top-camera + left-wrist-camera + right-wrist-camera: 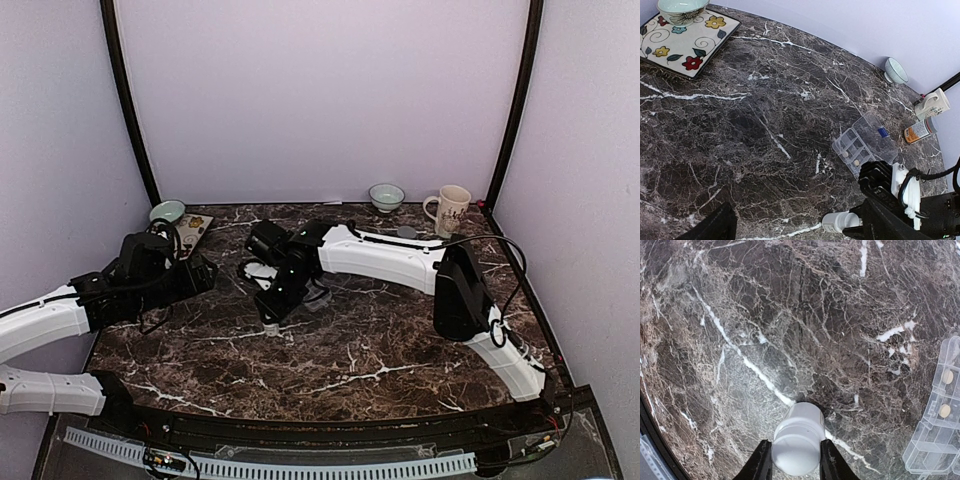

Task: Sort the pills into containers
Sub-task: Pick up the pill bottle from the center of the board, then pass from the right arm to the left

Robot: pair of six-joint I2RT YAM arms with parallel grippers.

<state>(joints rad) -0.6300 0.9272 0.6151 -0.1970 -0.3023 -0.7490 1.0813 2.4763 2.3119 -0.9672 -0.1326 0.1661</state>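
A small white bottle (797, 437) stands on the marble table, and my right gripper (796, 446) is shut on its cap, one finger against each side. In the top view the right gripper (272, 316) reaches down at the table's middle with the white bottle (271, 328) under it. The clear organiser box (865, 142) lies open just beyond, with two pale pills (856, 162) in its compartments and a blue piece (882, 132) on its lid. It also shows as the organiser (940, 430) at the right wrist view's edge. My left gripper (203, 272) hovers open at the left, holding nothing.
An amber bottle (919, 131), a mug (935, 102) and a small bowl (896, 70) stand at the back right. A flowered plate (687, 40) carrying a bowl (682, 7) sits at the back left. Dark posts and purple walls enclose the table.
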